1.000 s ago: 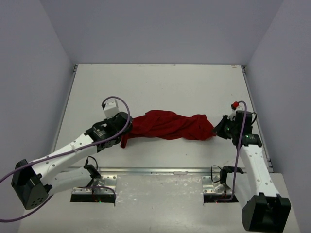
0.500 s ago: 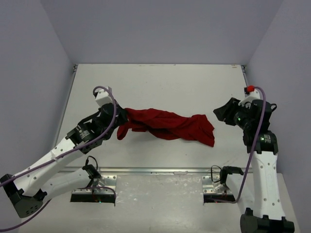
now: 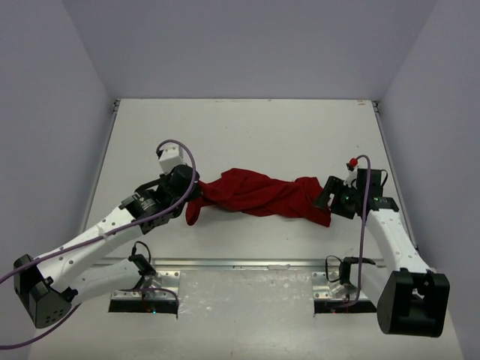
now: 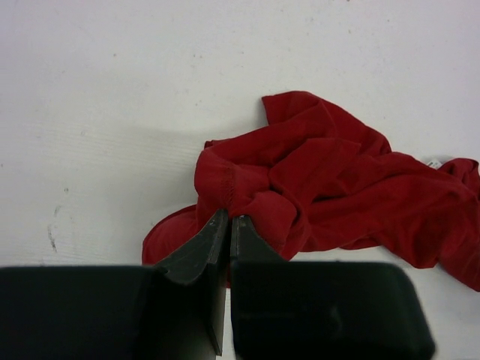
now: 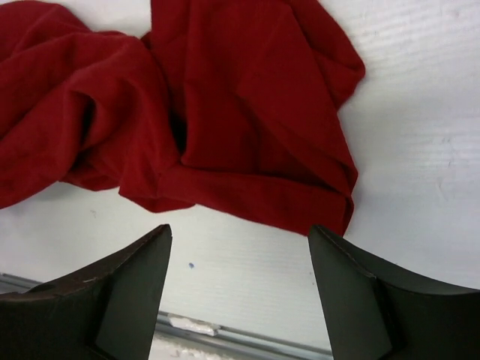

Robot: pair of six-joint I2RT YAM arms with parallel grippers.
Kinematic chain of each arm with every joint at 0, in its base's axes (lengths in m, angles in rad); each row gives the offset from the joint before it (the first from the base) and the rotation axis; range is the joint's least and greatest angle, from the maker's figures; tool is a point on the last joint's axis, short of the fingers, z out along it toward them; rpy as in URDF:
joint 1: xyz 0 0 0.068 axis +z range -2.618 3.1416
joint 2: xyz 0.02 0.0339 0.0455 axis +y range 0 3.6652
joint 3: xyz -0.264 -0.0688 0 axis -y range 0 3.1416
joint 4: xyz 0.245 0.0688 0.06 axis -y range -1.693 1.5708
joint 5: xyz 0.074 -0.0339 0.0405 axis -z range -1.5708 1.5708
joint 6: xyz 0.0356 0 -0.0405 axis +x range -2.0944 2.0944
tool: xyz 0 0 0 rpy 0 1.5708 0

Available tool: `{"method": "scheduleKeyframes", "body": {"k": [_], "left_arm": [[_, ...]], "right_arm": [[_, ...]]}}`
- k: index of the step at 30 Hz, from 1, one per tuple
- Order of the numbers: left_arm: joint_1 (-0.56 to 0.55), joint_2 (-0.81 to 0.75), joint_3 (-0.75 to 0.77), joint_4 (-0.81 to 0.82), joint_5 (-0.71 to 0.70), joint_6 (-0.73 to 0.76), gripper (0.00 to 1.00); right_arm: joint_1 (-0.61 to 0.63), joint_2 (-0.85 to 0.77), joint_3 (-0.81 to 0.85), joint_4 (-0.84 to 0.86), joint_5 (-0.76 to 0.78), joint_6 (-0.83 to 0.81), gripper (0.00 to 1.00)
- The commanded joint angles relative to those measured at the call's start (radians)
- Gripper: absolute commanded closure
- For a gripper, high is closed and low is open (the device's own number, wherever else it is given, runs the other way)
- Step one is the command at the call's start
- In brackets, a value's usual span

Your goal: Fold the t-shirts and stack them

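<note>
Top view: the shirt [image 3: 262, 193], deep red and crumpled, lies as a long twisted band across the middle of the white table [image 3: 247, 127], running left to right between the two arms. The left hand [image 3: 192, 198] meets its left end; the right hand [image 3: 325, 198] sits at its right end. From above, neither hand's grip can be read.

Left wrist view: the left hand [image 4: 227, 221] is clenched, its two dark fingers pressed together on a bunched fold at the near edge of the shirt [image 4: 337, 184]. The cloth gathers into a knot at the fingertips and spreads away to the right in loose folds. A small flap of red lies on the table just left of the fingers.

Right wrist view: the right hand [image 5: 240, 241] is released, fingers spread wide. The lower corner of the shirt [image 5: 247, 97] points down towards the gap between them, with bare table [image 5: 420, 150] showing between cloth and fingertips. The fingers hold nothing. Whether they rest on the table cannot be told.
</note>
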Motion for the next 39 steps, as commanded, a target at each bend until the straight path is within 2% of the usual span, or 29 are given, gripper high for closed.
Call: {"method": "scheduleKeyframes", "body": {"k": [1,3,7,9,13,14,16,18,21,22,28,34,35,39], "left_arm": [[0.011,-0.006,-0.024,0.047,-0.016,-0.001,1.00],[0.011,-0.003,-0.035,0.056,-0.008,-0.004,1.00],[0.011,-0.003,-0.049,0.075,0.000,-0.001,1.00],[0.011,-0.001,-0.045,0.073,-0.006,0.000,1.00],[0.011,-0.001,-0.041,0.069,-0.013,0.005,1.00],[0.011,0.000,-0.041,0.069,-0.013,0.005,1.00],[0.011,0.000,-0.044,0.066,-0.014,0.005,1.00],[0.011,0.000,-0.050,0.070,-0.017,0.005,1.00],[0.011,0.003,-0.055,0.075,-0.017,0.005,1.00],[0.011,0.006,-0.056,0.076,-0.016,0.005,1.00],[0.011,0.000,-0.041,0.059,-0.022,0.009,0.99],[0.011,-0.049,0.022,0.049,0.015,0.064,1.00],[0.011,-0.075,0.043,0.059,0.038,0.086,1.00],[0.009,-0.173,0.106,0.153,0.206,0.190,1.00]], "right_arm": [[0.015,0.023,0.027,0.125,0.012,-0.038,0.25],[0.025,0.126,0.065,0.119,0.011,-0.056,0.27],[0.087,0.214,0.074,0.142,0.055,-0.055,0.31],[0.143,0.243,0.064,0.150,0.087,-0.053,0.35],[0.171,0.277,0.035,0.193,0.074,-0.055,0.47],[0.171,0.275,0.030,0.197,0.074,-0.052,0.54],[0.173,0.266,0.022,0.200,0.087,-0.048,0.57],[0.173,0.263,0.025,0.204,0.100,-0.053,0.66],[0.171,0.280,0.033,0.208,0.110,-0.061,0.85],[0.173,0.280,0.034,0.208,0.110,-0.056,0.98],[0.180,0.163,0.042,0.124,0.126,-0.019,0.99],[0.182,-0.125,0.135,-0.034,0.166,0.013,0.99],[0.182,-0.184,0.202,-0.090,0.187,0.016,0.99],[0.182,-0.251,0.427,-0.210,0.212,0.015,0.99]]}}
